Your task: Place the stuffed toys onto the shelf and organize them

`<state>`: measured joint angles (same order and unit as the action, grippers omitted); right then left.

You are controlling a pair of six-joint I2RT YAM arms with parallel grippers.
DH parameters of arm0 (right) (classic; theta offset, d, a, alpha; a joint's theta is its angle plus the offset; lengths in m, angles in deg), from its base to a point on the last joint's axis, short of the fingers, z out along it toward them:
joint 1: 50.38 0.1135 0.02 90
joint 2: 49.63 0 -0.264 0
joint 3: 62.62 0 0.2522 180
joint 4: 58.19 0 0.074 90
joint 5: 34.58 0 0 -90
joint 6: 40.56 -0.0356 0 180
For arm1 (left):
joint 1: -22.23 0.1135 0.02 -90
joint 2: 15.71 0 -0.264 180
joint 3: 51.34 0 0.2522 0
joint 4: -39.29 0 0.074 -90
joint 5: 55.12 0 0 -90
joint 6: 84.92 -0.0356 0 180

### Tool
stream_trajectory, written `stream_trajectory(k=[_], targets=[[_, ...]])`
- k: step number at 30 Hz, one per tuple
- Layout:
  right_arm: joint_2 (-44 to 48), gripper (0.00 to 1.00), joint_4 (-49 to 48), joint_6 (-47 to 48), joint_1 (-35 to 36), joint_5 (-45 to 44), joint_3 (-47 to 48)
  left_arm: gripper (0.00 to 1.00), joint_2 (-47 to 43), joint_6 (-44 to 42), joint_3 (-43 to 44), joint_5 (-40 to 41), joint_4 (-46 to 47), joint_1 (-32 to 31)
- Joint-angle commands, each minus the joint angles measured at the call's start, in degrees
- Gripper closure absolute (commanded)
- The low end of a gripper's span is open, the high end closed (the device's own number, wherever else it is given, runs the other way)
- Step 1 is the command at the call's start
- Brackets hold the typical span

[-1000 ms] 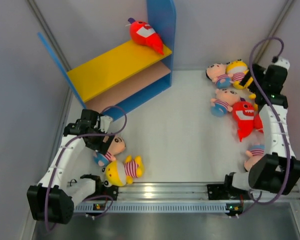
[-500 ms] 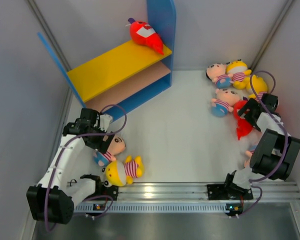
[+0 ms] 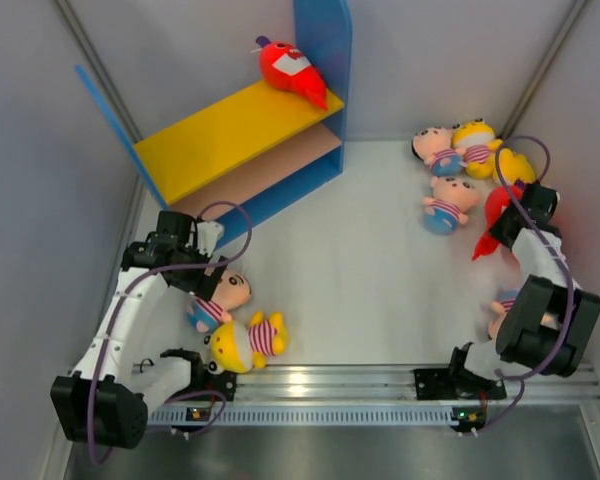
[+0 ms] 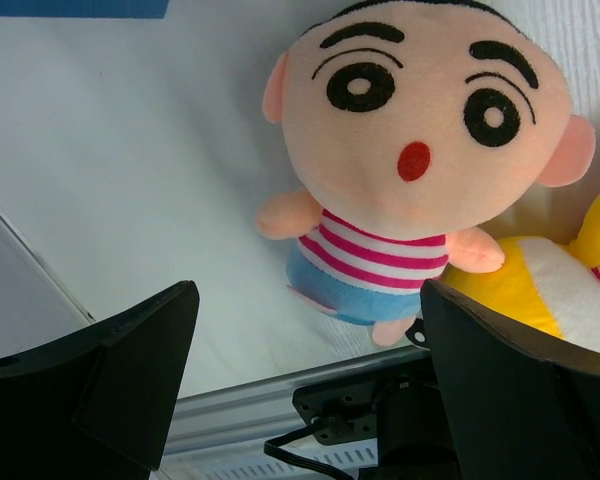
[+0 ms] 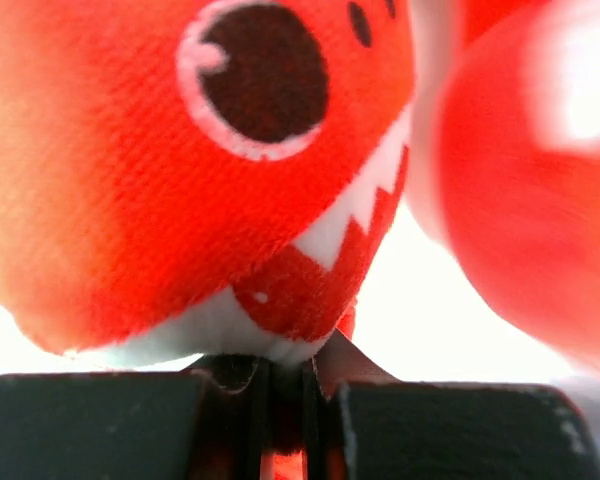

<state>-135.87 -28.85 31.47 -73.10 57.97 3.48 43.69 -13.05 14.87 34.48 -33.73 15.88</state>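
Observation:
The shelf (image 3: pixel 230 135) stands at the back left, with one red shark (image 3: pixel 292 70) lying on its yellow top board. My right gripper (image 3: pixel 508 222) (image 5: pixel 285 400) is shut on a fold at the toothy mouth of another red shark (image 3: pixel 492 212) (image 5: pixel 200 150) at the right. My left gripper (image 3: pixel 202 278) (image 4: pixel 310 370) hangs open just above a pink-faced doll (image 3: pixel 222 298) (image 4: pixel 420 150) in a striped shirt. A yellow doll (image 3: pixel 245 340) (image 4: pixel 570 290) lies against that doll.
At the back right lie a pink-faced doll (image 3: pixel 435 145), two yellow dolls (image 3: pixel 475 135) (image 3: pixel 515 165) and another pink-faced doll (image 3: pixel 448 205). One more doll (image 3: pixel 505 308) is half hidden by the right arm. The metal rail (image 3: pixel 320 385) with the arm bases runs along the near edge.
My right arm came down from the far dolls onto the red shark, and its jaws closed on it. The shark has shifted slightly toward the back right. The left arm barely moved.

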Motion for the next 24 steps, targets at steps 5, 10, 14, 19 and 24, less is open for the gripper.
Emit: stream_trajectory(k=[5,10,14,19,24], targets=[[20.5,1.00,5.2,12.0,22.6,-29.2,19.6,0.01,-2.5,-0.5,12.9,-5.2,-1.7,0.2],[24.4,1.00,-7.4,25.9,46.6,-32.1,19.9,0.01,-2.4,-0.2,33.0,-18.3,-4.7,0.2],[22.0,1.00,-14.1,29.6,66.4,-30.8,19.6,0.01,2.2,4.1,47.3,-25.9,-5.4,-0.2],[13.6,1.00,-16.8,30.0,77.9,-25.2,25.0,0.01,6.6,7.6,54.9,-38.5,-5.2,-0.2],[3.6,1.00,-16.3,25.3,82.3,-17.3,34.0,0.01,8.1,8.3,56.0,-43.0,-5.2,-0.2]])
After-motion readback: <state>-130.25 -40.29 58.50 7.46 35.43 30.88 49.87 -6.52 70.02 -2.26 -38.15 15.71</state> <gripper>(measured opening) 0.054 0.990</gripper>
